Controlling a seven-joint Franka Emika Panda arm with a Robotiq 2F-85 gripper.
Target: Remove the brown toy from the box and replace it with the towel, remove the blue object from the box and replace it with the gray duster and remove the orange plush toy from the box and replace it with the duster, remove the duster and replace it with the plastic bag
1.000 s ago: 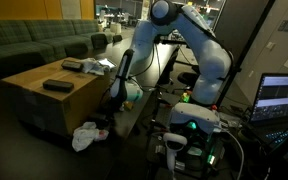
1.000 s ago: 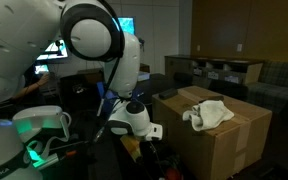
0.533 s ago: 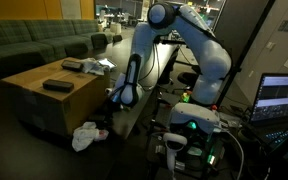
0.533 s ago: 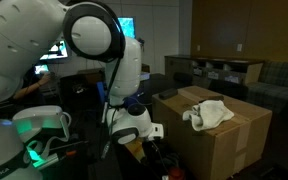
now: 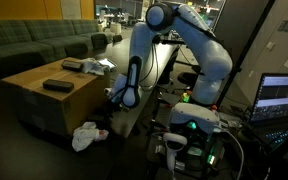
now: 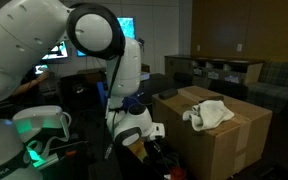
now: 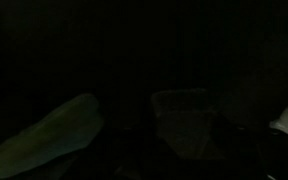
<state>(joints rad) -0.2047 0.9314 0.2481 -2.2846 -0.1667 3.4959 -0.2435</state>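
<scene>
With our hand low beside the box, its opening too dark to tell, we should steer toward the plastic bag on the floor, leaving the gray duster atop the box.

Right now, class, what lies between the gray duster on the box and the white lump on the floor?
Only the box, its bare top and side wall, between gray duster and white lump, in an exterior view.

No legible text, label or number anywhere except "EMIKA" on the robot.
</scene>
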